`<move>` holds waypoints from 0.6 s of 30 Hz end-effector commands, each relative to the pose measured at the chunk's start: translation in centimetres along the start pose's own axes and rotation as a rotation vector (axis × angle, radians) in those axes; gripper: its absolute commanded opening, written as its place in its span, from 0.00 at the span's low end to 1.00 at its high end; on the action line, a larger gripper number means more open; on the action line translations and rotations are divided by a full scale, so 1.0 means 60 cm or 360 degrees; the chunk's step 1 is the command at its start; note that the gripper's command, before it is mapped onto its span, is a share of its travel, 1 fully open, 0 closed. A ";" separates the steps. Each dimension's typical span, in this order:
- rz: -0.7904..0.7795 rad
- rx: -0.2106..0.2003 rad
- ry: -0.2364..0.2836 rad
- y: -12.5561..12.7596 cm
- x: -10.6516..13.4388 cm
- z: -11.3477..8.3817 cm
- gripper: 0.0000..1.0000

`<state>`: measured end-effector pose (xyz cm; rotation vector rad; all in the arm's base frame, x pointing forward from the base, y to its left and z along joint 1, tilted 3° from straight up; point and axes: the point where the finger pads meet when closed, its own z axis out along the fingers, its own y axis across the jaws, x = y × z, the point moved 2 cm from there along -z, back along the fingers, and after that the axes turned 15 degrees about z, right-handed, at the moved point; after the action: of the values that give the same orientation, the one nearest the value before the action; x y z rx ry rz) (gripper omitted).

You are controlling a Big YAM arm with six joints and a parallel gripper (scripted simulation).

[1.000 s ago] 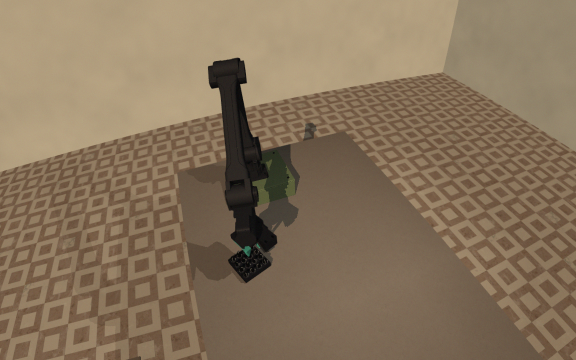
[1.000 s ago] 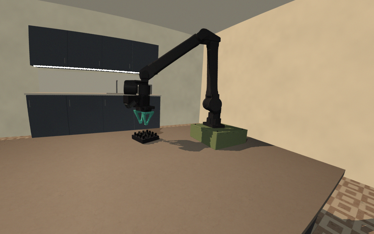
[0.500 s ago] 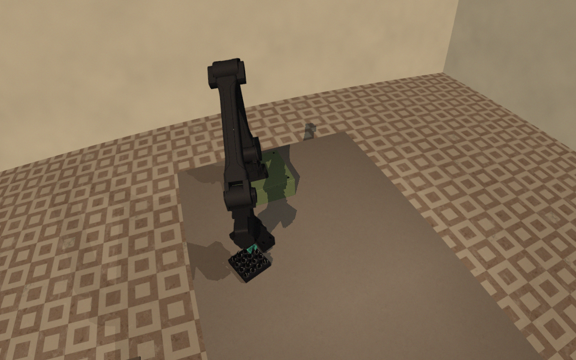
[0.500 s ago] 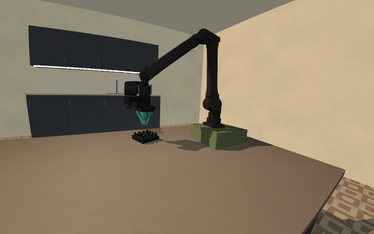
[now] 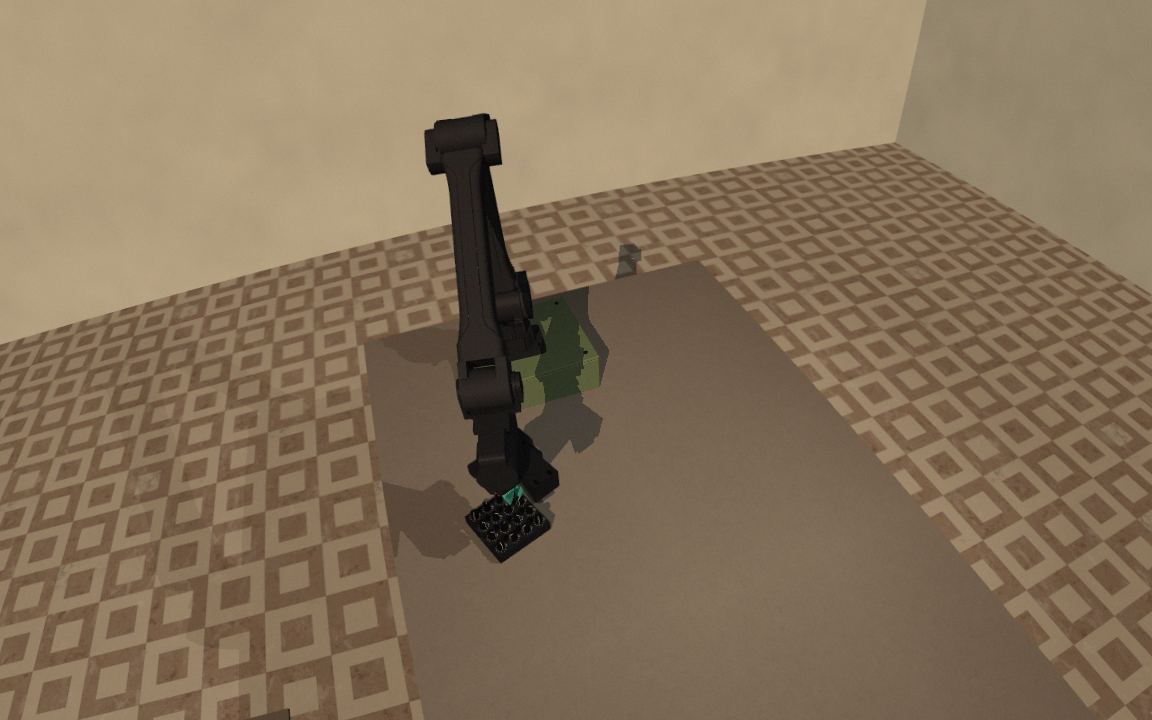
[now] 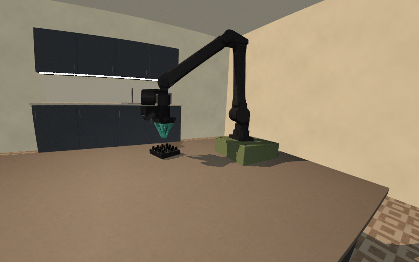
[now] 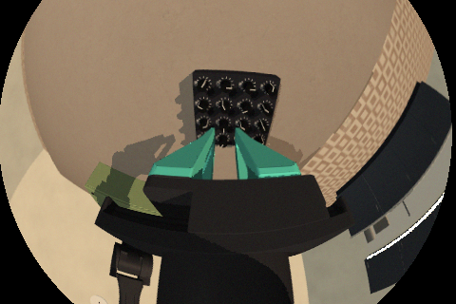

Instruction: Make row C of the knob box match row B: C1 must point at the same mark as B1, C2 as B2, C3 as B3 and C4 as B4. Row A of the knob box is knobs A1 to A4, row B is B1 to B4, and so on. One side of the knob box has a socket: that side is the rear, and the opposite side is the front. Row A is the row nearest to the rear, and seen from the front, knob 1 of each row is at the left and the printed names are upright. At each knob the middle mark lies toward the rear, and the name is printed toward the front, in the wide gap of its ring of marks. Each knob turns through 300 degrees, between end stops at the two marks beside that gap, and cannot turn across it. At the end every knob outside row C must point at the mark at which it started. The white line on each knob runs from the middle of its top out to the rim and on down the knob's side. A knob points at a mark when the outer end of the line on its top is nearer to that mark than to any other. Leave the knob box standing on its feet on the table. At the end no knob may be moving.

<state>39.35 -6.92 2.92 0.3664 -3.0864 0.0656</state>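
Observation:
The black knob box (image 5: 508, 530) (image 6: 165, 151) (image 7: 236, 102) stands on its feet on the brown table (image 5: 696, 537) (image 6: 139, 202) (image 7: 222, 0), near one table edge. Its knobs with white lines show in the wrist view, too small to read. My gripper (image 5: 509, 495) (image 6: 163, 137) (image 7: 224, 133) with teal fingers points straight down and hangs a little above the box, over the row of knobs nearest the arm's base. The fingers are drawn close with a narrow gap between them. Nothing is between them and they touch no knob.
The arm's green base block (image 5: 576, 353) (image 6: 253, 151) (image 7: 117, 186) stands on the table behind the knob box. The table edge lies close to the box on one side in the top view. Dark cabinets (image 6: 90, 127) line the far wall.

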 end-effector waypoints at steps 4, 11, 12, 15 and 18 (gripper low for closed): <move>0.0027 0.0019 -0.0049 -0.013 -0.021 -0.025 0.19; 0.0026 0.0009 -0.0024 -0.010 -0.015 -0.010 0.19; 0.0025 0.0008 -0.0021 -0.010 -0.014 -0.005 0.19; 0.0025 0.0007 -0.0020 -0.008 -0.008 0.005 0.19; 0.0025 0.0007 -0.0019 -0.008 -0.008 0.009 0.19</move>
<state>39.17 -6.90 2.64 0.3660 -3.0806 0.0629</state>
